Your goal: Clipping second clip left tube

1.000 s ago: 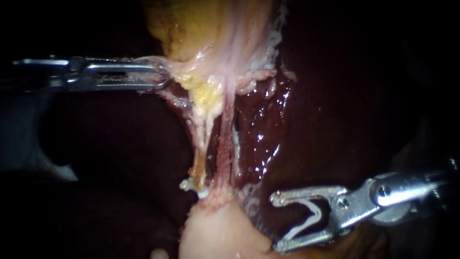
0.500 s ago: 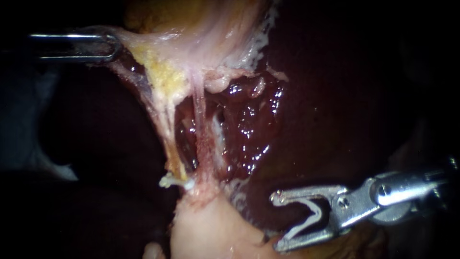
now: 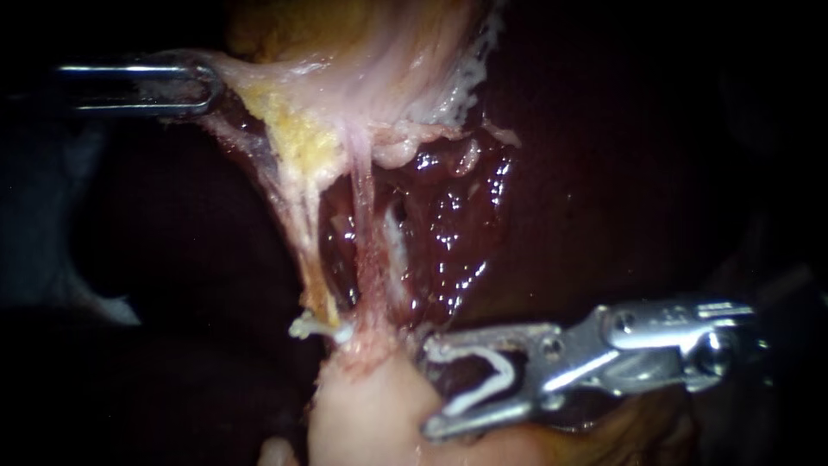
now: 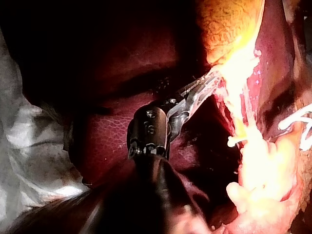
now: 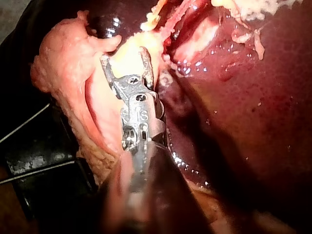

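Observation:
My left instrument (image 3: pixel 185 85) comes in at the upper left, its jaws shut on a fold of gallbladder (image 3: pixel 362 52) tissue and pulling it leftward; in the left wrist view its jaws (image 4: pixel 209 80) grip the same pale tissue. Two tubes hang stretched: the yellowish left tube (image 3: pixel 304 233) carries a white clip (image 3: pixel 312 327) at its lower end, and the reddish right tube (image 3: pixel 366 259) runs beside it. My right instrument (image 3: pixel 431 388) stands just right of the tubes' base, its jaws wide apart and holding a white clip (image 3: pixel 483 380) between them. Its jaws (image 5: pixel 125 57) lie over pale tissue.
Dark, glistening liver (image 3: pixel 604 173) fills the right side and lies behind the tubes. A pale lump of tissue (image 3: pixel 371 414) sits below the tubes' base, touching the lower jaw of my right instrument. White gauze (image 4: pixel 29 146) lies beside my left instrument's shaft.
My left instrument pulled the gallbladder tissue up and left, spreading the tubes, then held still. My right instrument has moved left with its clip, close to the tubes' base.

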### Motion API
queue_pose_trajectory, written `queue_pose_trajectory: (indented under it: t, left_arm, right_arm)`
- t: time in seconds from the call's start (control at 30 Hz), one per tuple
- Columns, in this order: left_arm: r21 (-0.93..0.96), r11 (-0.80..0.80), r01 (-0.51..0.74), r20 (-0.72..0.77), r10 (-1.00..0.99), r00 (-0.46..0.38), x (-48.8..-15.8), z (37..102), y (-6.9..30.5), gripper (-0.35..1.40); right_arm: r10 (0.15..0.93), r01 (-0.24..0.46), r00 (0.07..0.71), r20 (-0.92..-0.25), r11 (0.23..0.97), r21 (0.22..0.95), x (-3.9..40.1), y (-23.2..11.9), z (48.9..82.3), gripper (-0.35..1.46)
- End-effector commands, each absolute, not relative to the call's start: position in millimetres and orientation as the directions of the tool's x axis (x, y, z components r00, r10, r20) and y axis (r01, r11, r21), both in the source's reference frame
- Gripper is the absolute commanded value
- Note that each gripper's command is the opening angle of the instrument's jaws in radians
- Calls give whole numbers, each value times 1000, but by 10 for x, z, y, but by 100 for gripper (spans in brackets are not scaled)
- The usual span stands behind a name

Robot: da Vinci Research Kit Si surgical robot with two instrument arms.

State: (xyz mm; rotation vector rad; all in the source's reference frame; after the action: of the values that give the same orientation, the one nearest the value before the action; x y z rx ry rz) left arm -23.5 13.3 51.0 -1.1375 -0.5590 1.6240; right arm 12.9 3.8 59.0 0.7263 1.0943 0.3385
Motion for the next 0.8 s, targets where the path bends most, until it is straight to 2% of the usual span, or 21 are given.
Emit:
queue_pose_trajectory:
  t: [0.03, 0.33, 0.8]
  left_arm:
    - [-801, -362, -477, -401, 916, -22, -235, 510, 133, -35]
    - [-802, -362, -475, -401, 916, -23, -236, 510, 132, -35]
    - [-803, -363, -472, -399, 916, -24, -238, 510, 131, -35]
  right_arm:
    - [593, 94, 441, -674, 717, 691, 134, 40, 592, 50]
    - [619, 72, 438, -653, 699, 711, 173, 63, 614, 49]
    - [623, 62, 438, -648, 698, 713, 186, 83, 651, 49]
